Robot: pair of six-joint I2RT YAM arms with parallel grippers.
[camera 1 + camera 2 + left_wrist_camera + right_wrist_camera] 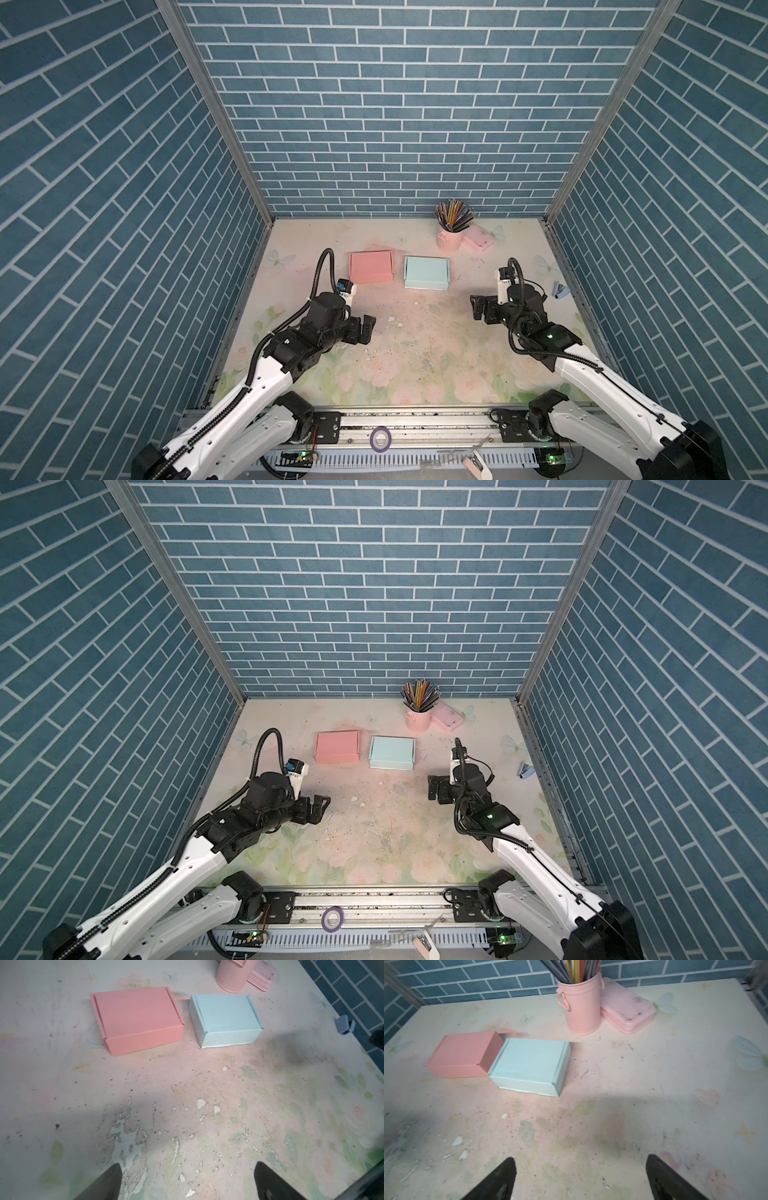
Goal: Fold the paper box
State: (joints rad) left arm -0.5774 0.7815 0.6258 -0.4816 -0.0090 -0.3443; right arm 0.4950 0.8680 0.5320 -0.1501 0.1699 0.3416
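- The pink box (371, 267) is sitting closed on the table (415, 353), towards the back and left of the middle, with its lid lying flat.
- The blue box (426, 272) is sitting just to the right of it, also folded shut. In both top views a narrow gap is showing between the two.
- The left gripper (366, 328) is hanging over the table's left side, nearer the front than the boxes and well apart from them.
- In the left wrist view, the left gripper's dark fingers (112, 1180) are standing wide apart with only bare, scuffed tabletop between them.
- The right gripper (476, 307) is hovering on the right side, pointing inward, in front and to the right of the blue box and not touching it.
- The right wrist view is showing its jaws spread wide too, with nothing between them.
- A pink cup (449, 239) is standing near the back wall, holding a bunch of colored pencils (454, 215), and a pink case (478, 239) is lying right against its right side.
- A small blue stapler (558, 289) is lying by the right edge of the table.
- A purple tape ring (380, 438) is resting on the rail in front.
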